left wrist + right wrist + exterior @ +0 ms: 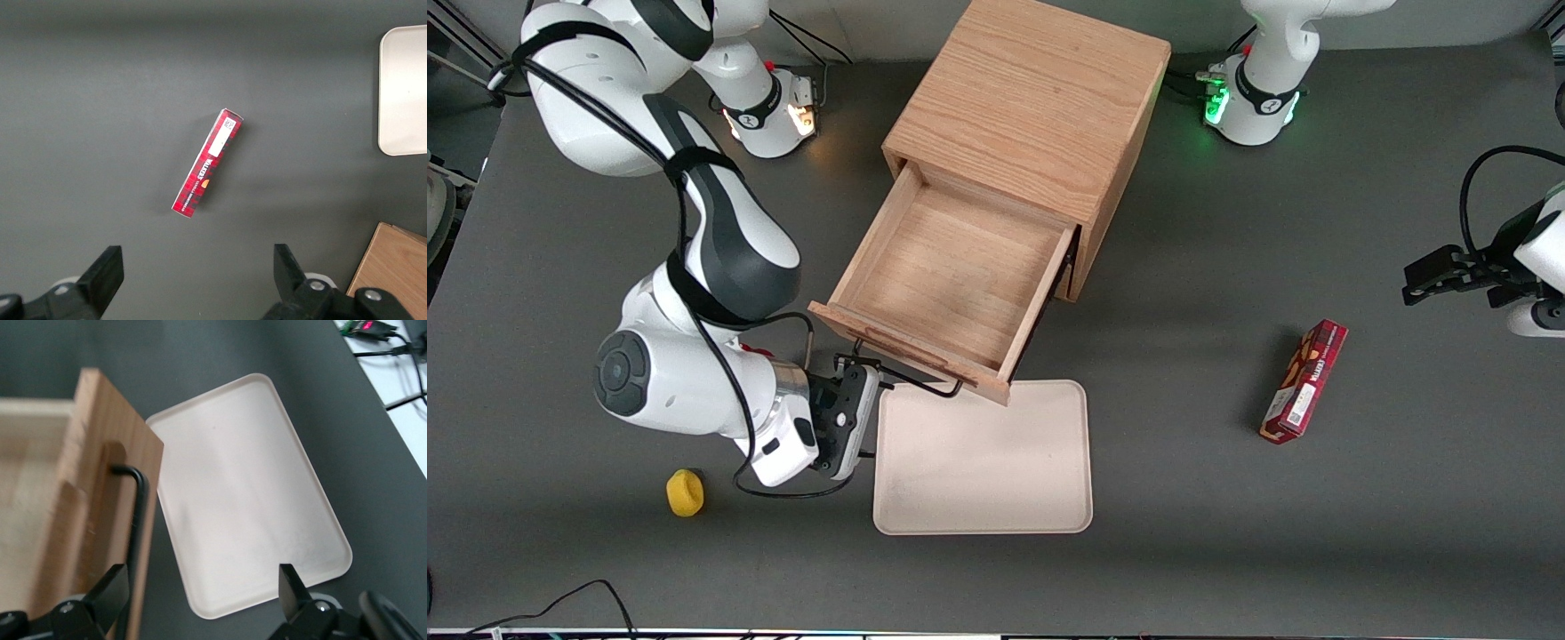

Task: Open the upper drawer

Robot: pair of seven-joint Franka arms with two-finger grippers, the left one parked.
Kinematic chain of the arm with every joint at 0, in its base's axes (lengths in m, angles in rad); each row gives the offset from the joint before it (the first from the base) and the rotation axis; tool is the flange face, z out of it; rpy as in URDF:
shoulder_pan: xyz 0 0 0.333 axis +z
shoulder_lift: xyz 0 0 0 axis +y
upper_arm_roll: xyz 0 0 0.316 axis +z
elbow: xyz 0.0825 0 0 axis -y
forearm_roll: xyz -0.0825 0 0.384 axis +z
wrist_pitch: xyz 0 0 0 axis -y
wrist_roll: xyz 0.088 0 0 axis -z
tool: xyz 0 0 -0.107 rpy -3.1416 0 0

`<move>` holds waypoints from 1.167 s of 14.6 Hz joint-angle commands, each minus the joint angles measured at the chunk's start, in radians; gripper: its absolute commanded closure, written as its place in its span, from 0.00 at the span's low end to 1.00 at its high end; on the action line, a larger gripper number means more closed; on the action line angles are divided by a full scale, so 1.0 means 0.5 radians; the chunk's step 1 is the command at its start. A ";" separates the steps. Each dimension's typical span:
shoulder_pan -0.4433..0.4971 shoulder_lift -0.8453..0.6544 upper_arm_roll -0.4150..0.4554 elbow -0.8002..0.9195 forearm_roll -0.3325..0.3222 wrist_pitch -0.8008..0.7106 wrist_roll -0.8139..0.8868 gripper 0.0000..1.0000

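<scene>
The upper drawer (951, 276) of the oak cabinet (1032, 98) stands pulled far out, and its shallow wooden box is empty. Its black wire handle (911, 378) runs along the drawer front, on the side nearer the front camera. My right gripper (876, 409) is open at the handle's end toward the working arm, level with the drawer front. In the right wrist view the gripper (200, 593) has its fingers wide apart, and the handle (137, 520) runs just past one fingertip (115, 587) without being held. The bottom drawer is hidden under the open one.
A cream tray (983, 462) lies in front of the open drawer, partly under its front edge, and shows in the right wrist view (247, 500). A yellow object (685, 493) lies near the gripper. A red box (1303, 382) lies toward the parked arm's end.
</scene>
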 commanded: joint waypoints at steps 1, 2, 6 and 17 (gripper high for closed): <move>0.032 -0.323 0.008 -0.016 0.008 -0.271 0.677 0.00; 0.032 -0.461 0.008 -0.038 0.008 -0.433 0.874 0.00; -0.035 -0.674 -0.090 -0.069 -0.004 -0.958 1.388 0.00; -0.038 -2.083 -0.888 -1.759 -0.176 -0.557 1.385 0.00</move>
